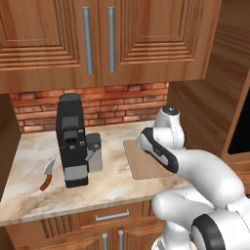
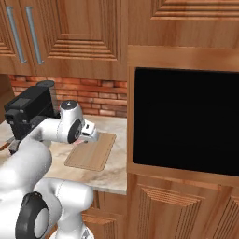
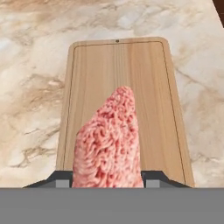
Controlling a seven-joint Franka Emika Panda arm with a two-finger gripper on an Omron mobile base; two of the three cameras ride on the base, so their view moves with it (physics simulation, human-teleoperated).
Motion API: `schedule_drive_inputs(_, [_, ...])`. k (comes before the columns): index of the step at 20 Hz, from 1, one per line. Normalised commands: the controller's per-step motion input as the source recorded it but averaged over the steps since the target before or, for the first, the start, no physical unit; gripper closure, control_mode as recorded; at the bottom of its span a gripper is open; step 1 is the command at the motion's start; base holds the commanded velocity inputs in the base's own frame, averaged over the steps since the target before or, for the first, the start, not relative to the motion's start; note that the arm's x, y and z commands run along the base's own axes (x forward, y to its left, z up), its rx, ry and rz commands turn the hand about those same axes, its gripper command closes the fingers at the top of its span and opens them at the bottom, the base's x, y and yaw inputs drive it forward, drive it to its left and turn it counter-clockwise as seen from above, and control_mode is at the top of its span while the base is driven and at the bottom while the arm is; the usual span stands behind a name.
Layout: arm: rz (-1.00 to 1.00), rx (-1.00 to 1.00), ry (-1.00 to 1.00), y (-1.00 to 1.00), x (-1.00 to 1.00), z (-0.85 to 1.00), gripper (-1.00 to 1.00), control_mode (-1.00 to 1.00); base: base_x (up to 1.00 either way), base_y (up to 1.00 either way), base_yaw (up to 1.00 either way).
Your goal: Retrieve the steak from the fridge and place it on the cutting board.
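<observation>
The steak (image 3: 109, 140), a pinkish-red slab with paler streaks, stands up between the two dark fingertips of my gripper (image 3: 107, 179), which is shut on it. It hangs over the near half of the cutting board (image 3: 96, 70), a light-brown wooden rectangle on the beige marbled counter. From the right base view, my gripper (image 2: 86, 135) hovers at the board's (image 2: 93, 154) left far corner with a bit of pink under it. In the left base view my arm covers part of the board (image 1: 139, 163). The fridge is out of view.
A black coffee machine (image 1: 72, 141) stands left of the board with a grey canister (image 1: 93, 152) beside it. A curved knife with a brown handle (image 1: 48, 176) lies further left. A dark built-in oven panel (image 2: 184, 121) fills the wall on the right. Wooden cabinets hang above.
</observation>
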Motion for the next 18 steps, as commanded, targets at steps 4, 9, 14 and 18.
schedule_drive_inputs(4, [0.00, 0.00, 0.00, 0.00, 0.46, -0.42, 1.00, -1.00, 0.00, 0.00, 0.00])
schedule_drive_inputs(9, [0.00, 0.00, 0.00, 0.01, 0.40, -0.38, 1.00, -1.00, 0.00, 0.00, 0.00])
schedule_drive_inputs(14, [0.00, 0.00, 0.00, 0.00, 0.34, -0.36, 1.00, -1.00, 0.00, 0.00, 0.00])
schedule_drive_inputs(18, [0.00, 0.00, 0.00, 0.00, 0.28, -0.28, -1.00, -1.00, 0.00, 0.00, 0.00])
